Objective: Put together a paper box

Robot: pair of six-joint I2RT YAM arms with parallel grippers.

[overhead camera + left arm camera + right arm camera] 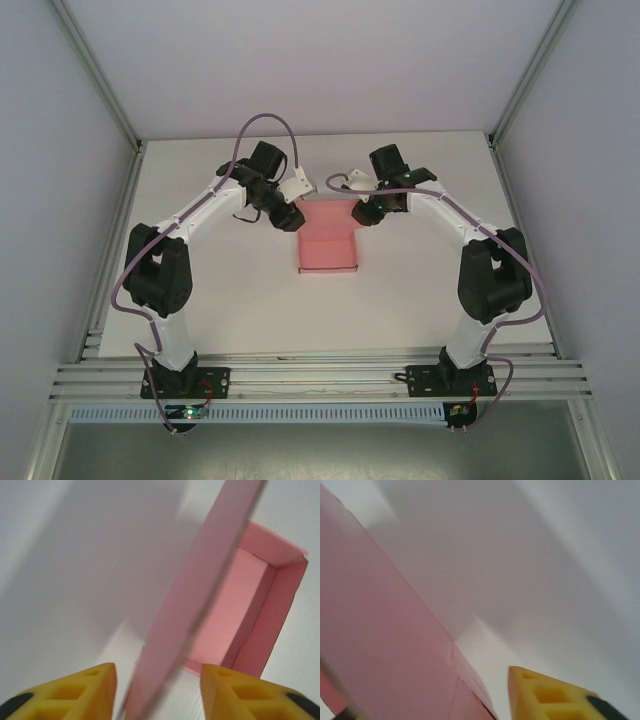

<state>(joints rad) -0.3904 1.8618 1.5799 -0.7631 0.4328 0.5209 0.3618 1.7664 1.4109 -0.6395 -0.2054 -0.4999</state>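
Observation:
The pink paper box [328,252] sits open-topped at the table's middle, its walls standing and its lid flap [328,213] raised at the far side. My left gripper [288,215] is at the flap's left edge. In the left wrist view it is open, the flap [200,580] running edge-on between the yellow fingers [80,690] without being pinched, the box's inside [235,605] beyond. My right gripper [367,212] is at the flap's right edge. One yellow finger [555,695] shows there, apart from the pink card [380,630], which hides the other finger.
The white table [200,300] is bare around the box. Aluminium frame rails [320,375] run along the near edge by the arm bases, and grey walls close in the left, right and back sides.

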